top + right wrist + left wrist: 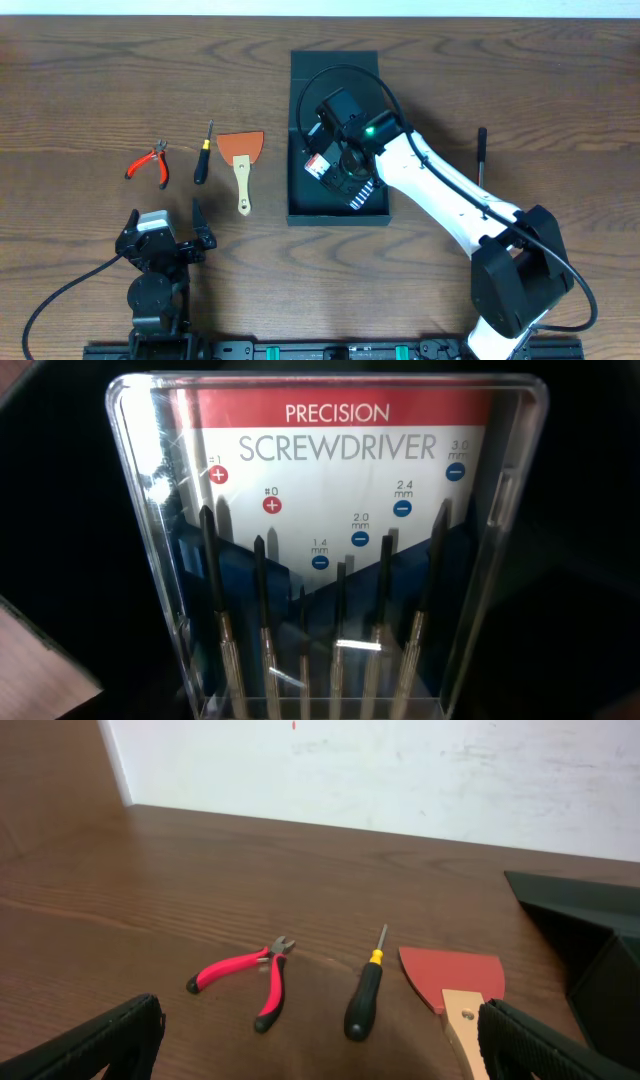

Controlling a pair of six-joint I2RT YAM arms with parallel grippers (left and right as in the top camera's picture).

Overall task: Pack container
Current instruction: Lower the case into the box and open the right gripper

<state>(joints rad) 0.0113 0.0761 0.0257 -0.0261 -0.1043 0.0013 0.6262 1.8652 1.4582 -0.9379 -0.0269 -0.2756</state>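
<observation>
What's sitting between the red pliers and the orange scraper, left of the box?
A black-handled screwdriver lies alone between the pliers and the scraper, touching neither; clear in the overhead and left wrist views.

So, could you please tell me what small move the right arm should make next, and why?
Probably lower slightly and open the right tool, leaving the precision screwdriver set in the container. The set fills the right wrist view, apparently gripped, and from overhead it sits within the box walls, so release looks due. Whether it touches the floor I cannot tell.
</observation>
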